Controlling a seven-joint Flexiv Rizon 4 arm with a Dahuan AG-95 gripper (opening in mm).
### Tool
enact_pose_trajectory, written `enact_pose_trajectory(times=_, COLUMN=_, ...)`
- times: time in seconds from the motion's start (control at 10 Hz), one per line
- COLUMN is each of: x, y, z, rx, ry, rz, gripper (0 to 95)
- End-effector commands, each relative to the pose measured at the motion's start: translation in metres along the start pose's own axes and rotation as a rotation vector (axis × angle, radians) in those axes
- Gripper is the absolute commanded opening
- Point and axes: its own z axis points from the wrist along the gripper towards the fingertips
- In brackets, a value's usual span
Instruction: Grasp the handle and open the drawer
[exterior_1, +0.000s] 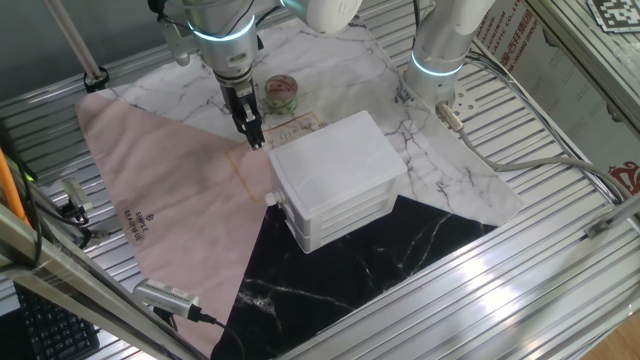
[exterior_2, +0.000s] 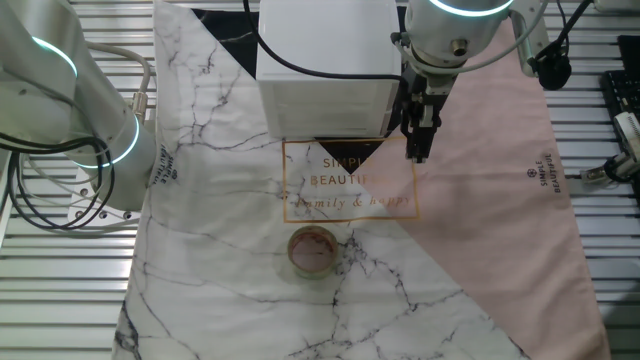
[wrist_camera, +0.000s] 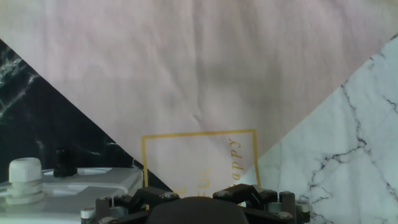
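my gripper (exterior_1: 256, 140) hangs just off the cabinet's (exterior_1: 335, 175) far-left corner, fingers wide apart with nothing between them. the handle (exterior_1: 272, 197) sits on the drawer (exterior_1: 345, 208) front, nearer and lower than my fingers. in the hand view the knob (wrist_camera: 62, 160) shows low left. i'd guess down and toward it.

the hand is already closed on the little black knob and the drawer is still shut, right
Not quite. The hand is not on the knob: one fixed view shows it hanging over the pink cloth beside the white cabinet, apart from the knob on its front. The drawer does look shut.
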Motion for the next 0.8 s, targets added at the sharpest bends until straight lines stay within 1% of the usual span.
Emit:
enact_pose_trajectory(times=0.1, x=0.0001, y=-0.0002, z=0.0000, rx=0.000, ry=-0.037, rz=-0.142, gripper=0.0)
enact_pose_trajectory(times=0.2, x=0.0001, y=-0.0001, z=0.0000, rx=-0.023, ry=-0.036, rz=-0.136, gripper=0.0)
enact_pose_trajectory(times=0.8, x=0.0001, y=0.0000, z=-0.0002, rx=-0.018, ry=-0.037, rz=-0.136, gripper=0.0)
